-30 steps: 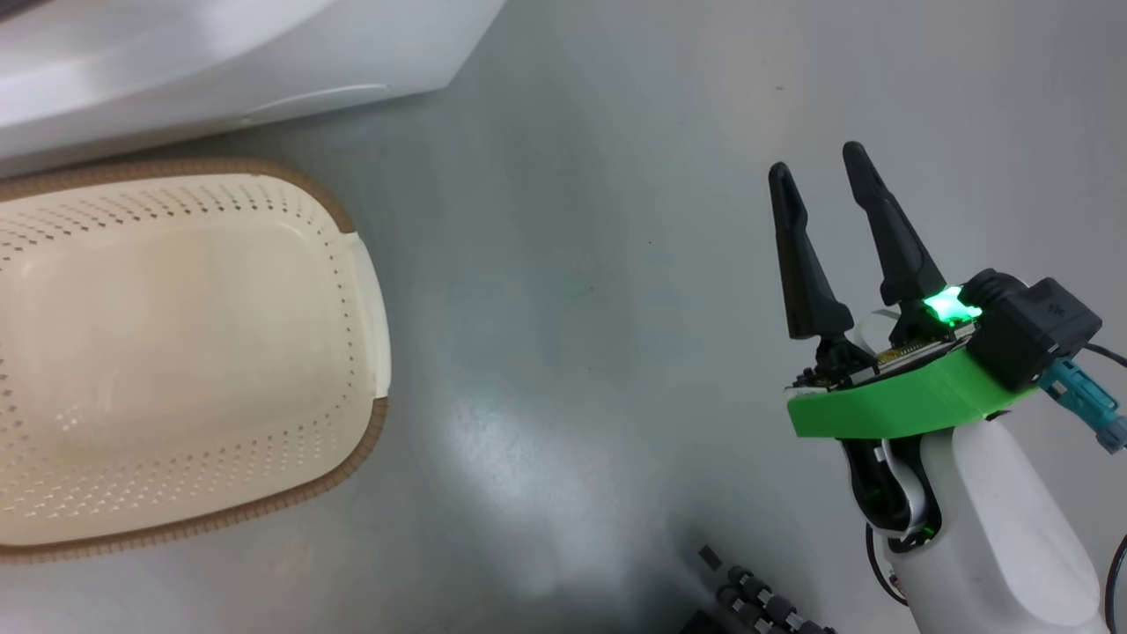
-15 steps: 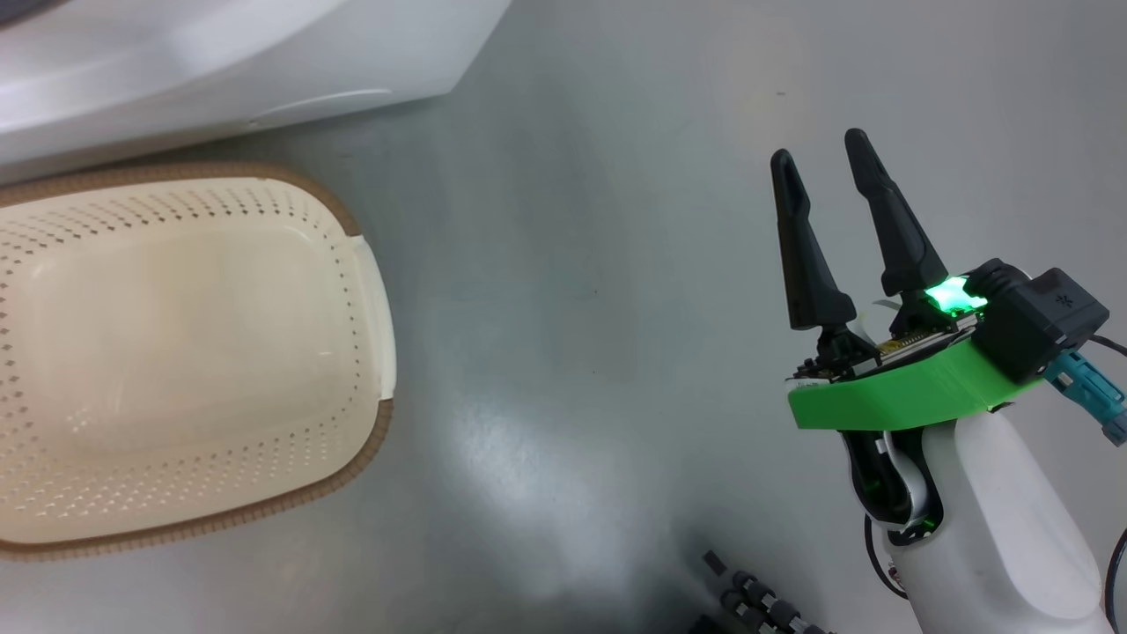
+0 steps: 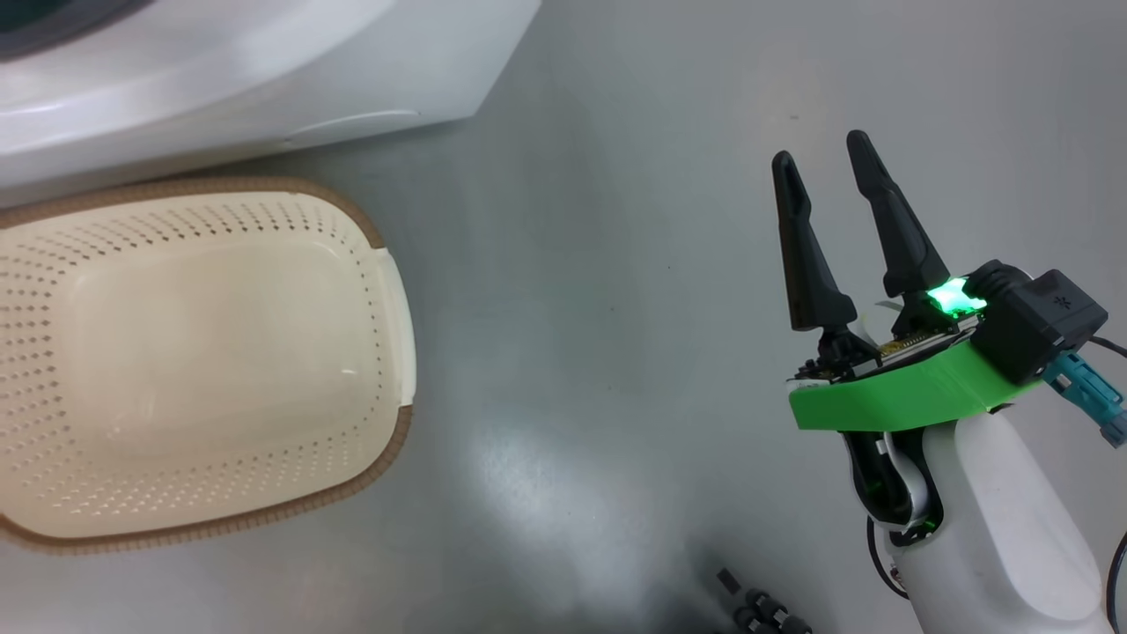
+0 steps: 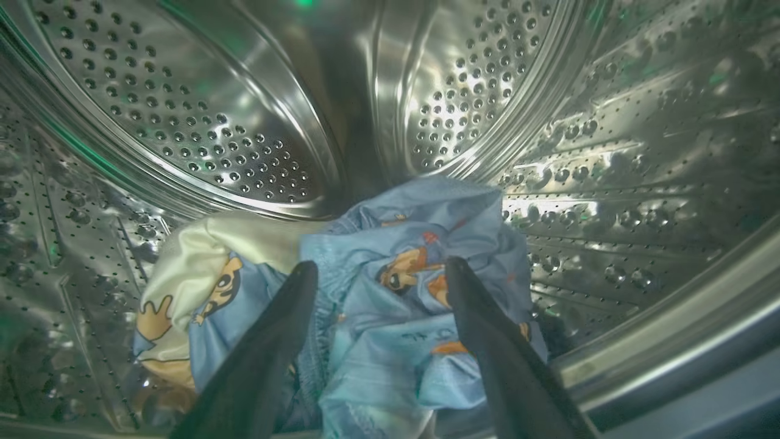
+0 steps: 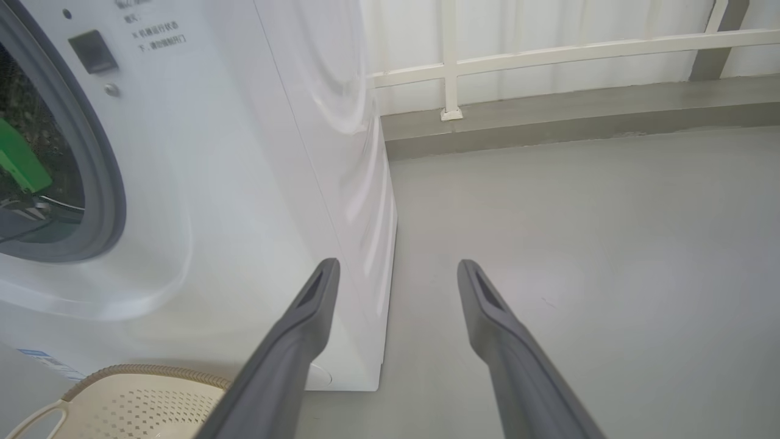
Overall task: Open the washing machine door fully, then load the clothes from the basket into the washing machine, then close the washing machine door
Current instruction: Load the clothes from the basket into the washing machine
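Right hand [image 3: 821, 154] is sitting at the lower right of the head view, long dark fingers [image 3: 806, 255] pointing up and a bit left, clearly spread apart. There's a green collar [image 3: 889, 401] and a lit green light [image 3: 951, 299] at the wrist, on top of the pale forearm [image 3: 986, 528]. Left hand [image 4: 378, 268] looks the same in its own wrist view, both fingers splayed wide with the tips well apart.
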